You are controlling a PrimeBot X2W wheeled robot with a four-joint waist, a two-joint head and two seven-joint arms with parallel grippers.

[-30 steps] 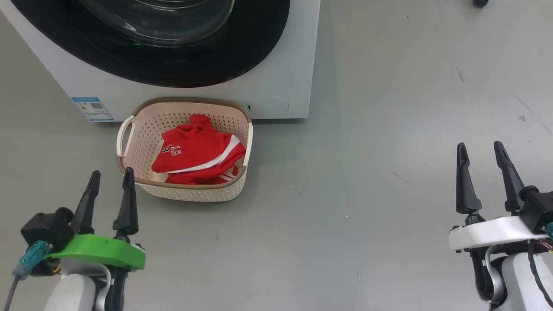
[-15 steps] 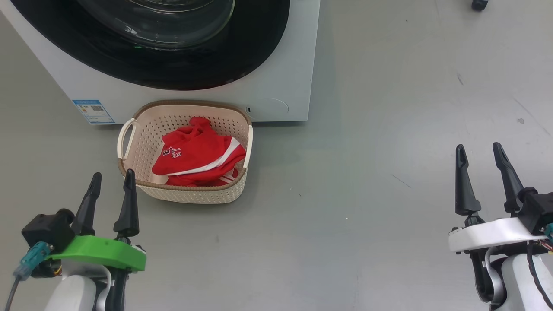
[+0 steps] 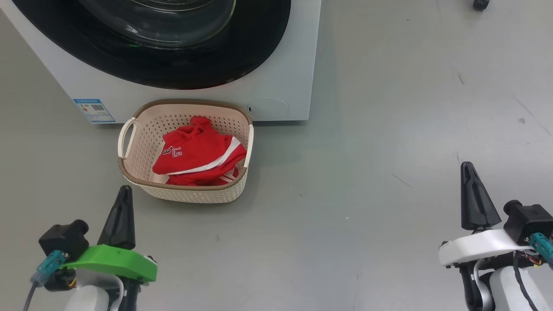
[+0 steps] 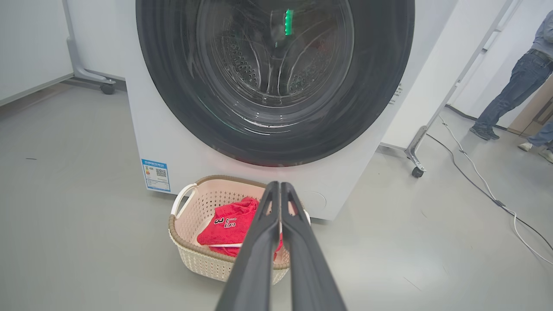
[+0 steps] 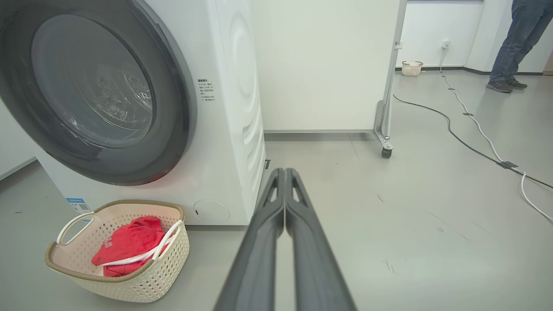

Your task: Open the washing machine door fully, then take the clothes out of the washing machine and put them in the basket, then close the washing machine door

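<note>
1. Reading white characters, seemingly "LS" above "3", on the red clothes (image 3: 194, 155), bunched with white stripes showing inside the basket (image 3: 185, 193).
2. Noting a blue sticker (image 3: 94, 110) with a QR code at the lower front corner of the washing machine (image 3: 289, 65), its print too small to read; likewise failing to read the small text block (image 5: 206, 90) on the front panel.
3. Seeing the washing machine door (image 4: 173, 108) lying closed against the front, with the steel drum (image 4: 276, 56) showing through its glass.
4. Finding the basket standing on the floor (image 3: 389, 129) at the machine's foot, below the door; touching or just clear of the front panel, impossible to tell.
5. Pressing both pairs of fingers (image 4: 259, 250) together and gripping nothing: left gripper (image 3: 124, 192) just beside the basket's near-left corner, right gripper (image 3: 469, 169) well apart over bare floor.
6. Spotting a white wheeled partition (image 5: 328, 65) beside the machine on its caster (image 5: 386, 152), cables (image 5: 466, 125) trailing across the floor, a person's legs (image 5: 514, 43) in jeans beyond, and a second small basket (image 5: 411, 68) at the floor's far edge by the wall.
7. Leaving open grey floor right of the basket and between the two grippers.
</note>
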